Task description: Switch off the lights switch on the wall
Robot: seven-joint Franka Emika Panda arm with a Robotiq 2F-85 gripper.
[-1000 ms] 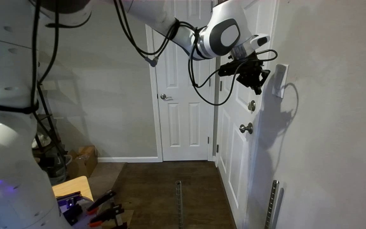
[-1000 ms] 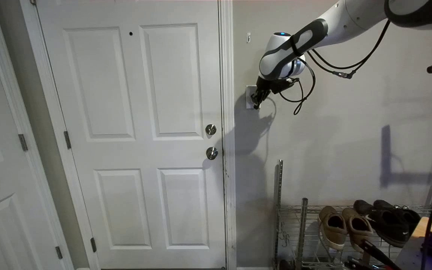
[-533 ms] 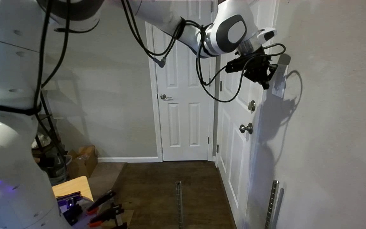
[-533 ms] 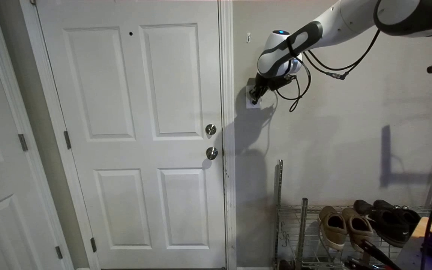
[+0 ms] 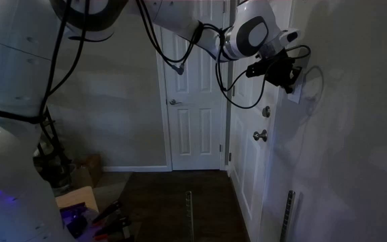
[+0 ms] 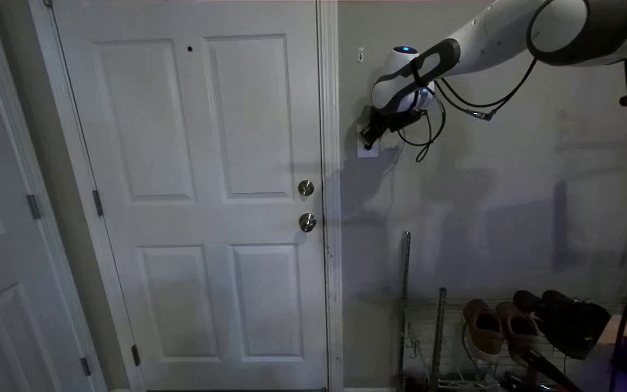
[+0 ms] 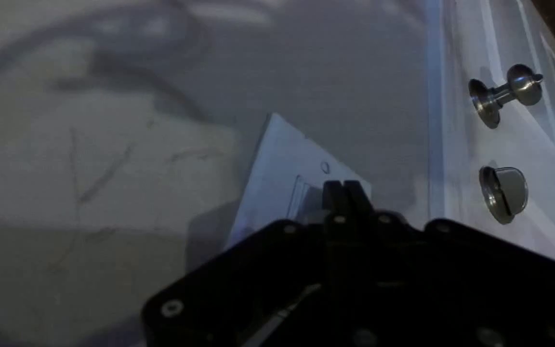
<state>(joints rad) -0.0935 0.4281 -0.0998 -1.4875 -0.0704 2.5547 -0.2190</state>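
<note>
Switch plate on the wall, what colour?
The switch plate is white, looking bluish in the dim light; the wrist view shows it best.

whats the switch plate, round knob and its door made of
Switch plate: likely plastic, matt white, by its dull face. Round knob: likely metal, polished silver, by its bright glints. Door: white, seemingly painted, by its even coat; wood or composite beneath, can't tell.

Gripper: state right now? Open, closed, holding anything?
Gripper: closed, jaws together, nothing seen between them; in front of the switch in the wrist view, contact can't be told.
</note>
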